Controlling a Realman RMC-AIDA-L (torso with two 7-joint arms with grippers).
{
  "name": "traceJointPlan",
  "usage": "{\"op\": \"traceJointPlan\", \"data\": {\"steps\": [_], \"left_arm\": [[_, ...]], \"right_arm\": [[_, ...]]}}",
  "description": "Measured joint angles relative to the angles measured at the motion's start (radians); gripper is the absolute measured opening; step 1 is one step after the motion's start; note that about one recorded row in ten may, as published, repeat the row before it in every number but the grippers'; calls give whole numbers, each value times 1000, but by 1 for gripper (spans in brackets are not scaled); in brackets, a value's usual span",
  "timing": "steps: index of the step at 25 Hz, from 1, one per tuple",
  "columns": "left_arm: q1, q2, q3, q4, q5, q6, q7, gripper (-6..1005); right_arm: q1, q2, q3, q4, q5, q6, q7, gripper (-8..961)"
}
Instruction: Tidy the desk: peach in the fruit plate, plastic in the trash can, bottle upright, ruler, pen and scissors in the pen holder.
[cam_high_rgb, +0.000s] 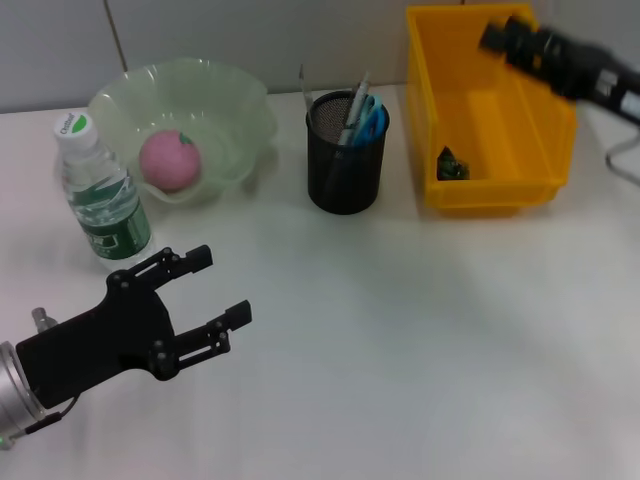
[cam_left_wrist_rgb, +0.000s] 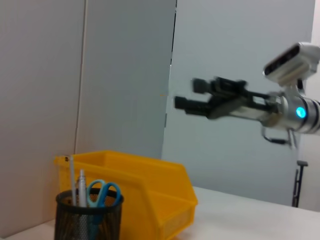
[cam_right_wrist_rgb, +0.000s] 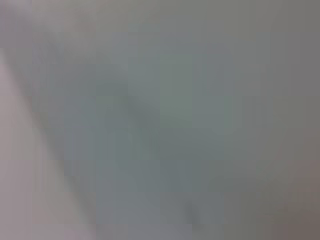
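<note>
You have the pink peach (cam_high_rgb: 170, 159) in the pale green fruit plate (cam_high_rgb: 240, 105), just left of the black mesh pen holder (cam_high_rgb: 345, 170); everything looks sorted. Left gripper (cam_high_rgb: 205, 290), fingers spread, hangs empty; right gripper (cam_left_wrist_rgb: 187, 95), also spread, hovers above the yellow bin (cam_high_rgb: 520, 165): withdraw both

A pink peach (cam_high_rgb: 170, 159) sits in a pale green, translucent plate (cam_high_rgb: 240, 110) at ten o'clock. The clear bottle (cam_high_rgb: 103, 198) beside it has a white cap and a green-and-white label. At twelve o'clock, a black mesh holder (cam_high_rgb: 345, 165) shows blue scissors (cam_high_rgb: 372, 118) handles and a silver pen (cam_high_rgb: 353, 110). The bin (cam_high_rgb: 495, 125) at two o'clock is bright yellow. Both grippers are black, on a white desk (cam_high_rgb: 420, 340).
</note>
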Motion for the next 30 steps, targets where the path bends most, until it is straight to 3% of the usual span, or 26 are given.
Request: {"op": "traceJointPlan", "data": {"steps": [4,12,23,30], "left_arm": [[-9,0,9,-13,0,20,-28,800],[-59,4,75,-39,17,21,-156,800],[-118,30,91,24,169,24,-347,800],[-143,53,90,30,215,71,-397,800]], "right_arm": [[1,-40,-6,81,-126,-192,1,691],[9,-55,1,74,-467,-324,-43,692],[6,-44,-4,54,-573,-321,-117,690],[28,-12,2,53,-582,-294,-112,695]]}}
